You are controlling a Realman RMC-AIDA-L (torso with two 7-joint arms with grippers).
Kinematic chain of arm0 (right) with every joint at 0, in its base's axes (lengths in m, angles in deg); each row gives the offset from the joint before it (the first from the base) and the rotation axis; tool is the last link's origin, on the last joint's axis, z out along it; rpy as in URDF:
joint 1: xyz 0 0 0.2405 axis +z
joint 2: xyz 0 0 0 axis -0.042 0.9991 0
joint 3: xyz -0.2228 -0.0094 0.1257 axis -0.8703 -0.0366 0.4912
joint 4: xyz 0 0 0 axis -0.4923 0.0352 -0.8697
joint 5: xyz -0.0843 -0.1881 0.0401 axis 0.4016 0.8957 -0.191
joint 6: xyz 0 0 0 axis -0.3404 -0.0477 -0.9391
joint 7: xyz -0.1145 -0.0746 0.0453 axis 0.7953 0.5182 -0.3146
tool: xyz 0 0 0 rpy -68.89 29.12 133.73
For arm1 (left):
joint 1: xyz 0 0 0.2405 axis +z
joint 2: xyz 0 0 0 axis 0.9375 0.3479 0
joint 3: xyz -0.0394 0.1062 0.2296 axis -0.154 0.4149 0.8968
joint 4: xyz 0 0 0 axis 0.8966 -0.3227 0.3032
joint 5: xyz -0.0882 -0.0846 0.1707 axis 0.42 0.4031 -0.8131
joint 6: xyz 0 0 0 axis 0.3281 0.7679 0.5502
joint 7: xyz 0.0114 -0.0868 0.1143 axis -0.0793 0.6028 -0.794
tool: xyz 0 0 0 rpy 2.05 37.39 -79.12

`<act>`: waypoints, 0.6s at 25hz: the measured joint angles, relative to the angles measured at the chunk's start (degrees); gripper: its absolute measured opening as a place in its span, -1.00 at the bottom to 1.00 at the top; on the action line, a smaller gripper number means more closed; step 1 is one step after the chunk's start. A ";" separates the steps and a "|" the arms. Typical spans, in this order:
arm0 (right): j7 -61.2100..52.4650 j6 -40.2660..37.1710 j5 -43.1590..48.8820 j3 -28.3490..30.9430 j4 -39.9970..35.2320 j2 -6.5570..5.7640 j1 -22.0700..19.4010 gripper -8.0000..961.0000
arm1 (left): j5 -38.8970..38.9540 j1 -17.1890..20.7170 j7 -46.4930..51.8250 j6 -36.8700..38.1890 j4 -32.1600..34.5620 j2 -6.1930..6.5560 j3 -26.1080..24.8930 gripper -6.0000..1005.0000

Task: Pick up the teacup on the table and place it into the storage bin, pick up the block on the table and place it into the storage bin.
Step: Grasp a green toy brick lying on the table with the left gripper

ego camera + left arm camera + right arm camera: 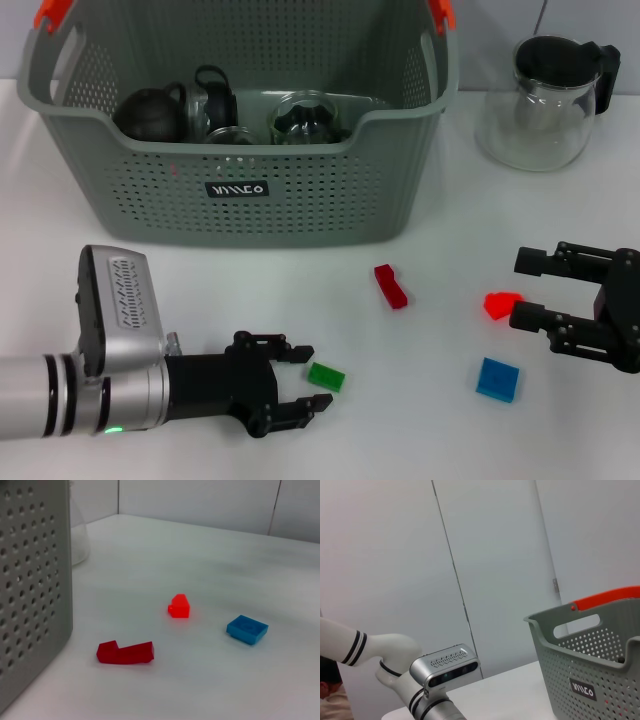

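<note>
The grey-green storage bin stands at the back of the white table and holds a black teapot and glass vessels. I cannot tell whether one of them is the teacup, and none shows on the table. My left gripper is open low at the front left, its fingertips on either side of a green block. At the right my right gripper is open beside an orange-red block. A dark red block and a blue block lie between the two grippers.
A glass jug with a black lid stands at the back right, beside the bin. The bin's perforated wall fills one side of the left wrist view. The right wrist view shows the left arm and the bin.
</note>
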 joint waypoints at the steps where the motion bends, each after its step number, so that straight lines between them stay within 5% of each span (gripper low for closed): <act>1: 0.00 0.00 0.00 0.00 0.00 0.00 0.00 0.41 | 0.12 -0.14 -0.24 -0.17 -0.15 0.00 -0.01 0.21; 15: 0.00 -0.16 -0.03 0.00 0.00 0.00 -0.19 0.41 | 1.09 -0.72 -1.63 1.12 -1.42 0.17 0.74 0.20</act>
